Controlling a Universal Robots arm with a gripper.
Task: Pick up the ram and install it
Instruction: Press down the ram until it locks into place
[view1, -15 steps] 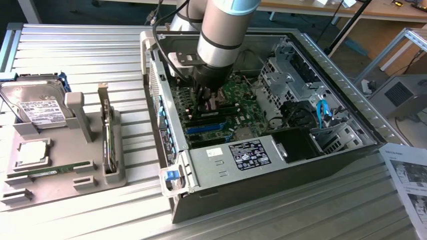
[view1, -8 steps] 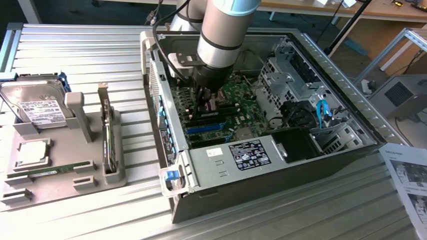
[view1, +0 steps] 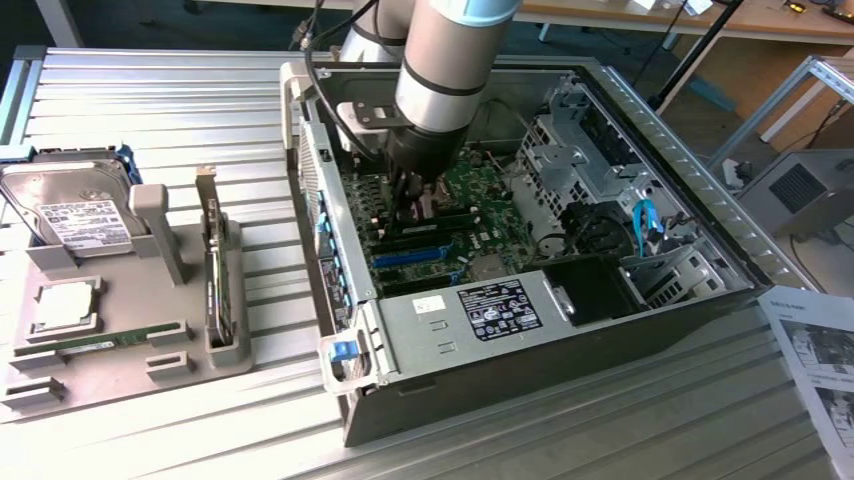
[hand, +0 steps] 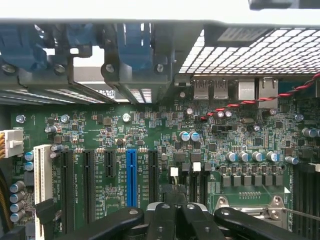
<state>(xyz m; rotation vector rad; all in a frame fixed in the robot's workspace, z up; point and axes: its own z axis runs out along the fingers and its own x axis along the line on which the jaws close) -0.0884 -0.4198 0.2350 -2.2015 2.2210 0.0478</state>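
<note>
The ram (view1: 102, 343), a thin green stick, stands on its long edge in the grey holder tray (view1: 187, 365) at the exterior view's left. My gripper (view1: 412, 196) is far from it, reaching down into the open computer case (view1: 441, 400), just above the green motherboard (view1: 474, 185). In the wrist view the gripper (hand: 175, 216) has its black fingers (hand: 162, 222) shut together, and I see nothing between them. It hovers over the motherboard (hand: 150, 130) near the blue slot (hand: 131, 177) and several black slots (hand: 89, 182). Long black memory slots (hand: 305, 200) lie at that board's edge.
The tray also holds a hard drive (view1: 74, 215), a square silver processor chip (view1: 60, 305) and an upright card with a metal bracket (view1: 214, 275). Inside the case are drive cages (view1: 587, 150), a power supply (view1: 467, 315), red cables (hand: 250, 102) and a processor socket (hand: 250, 200). Printed sheets (view1: 814, 350) lie at the right.
</note>
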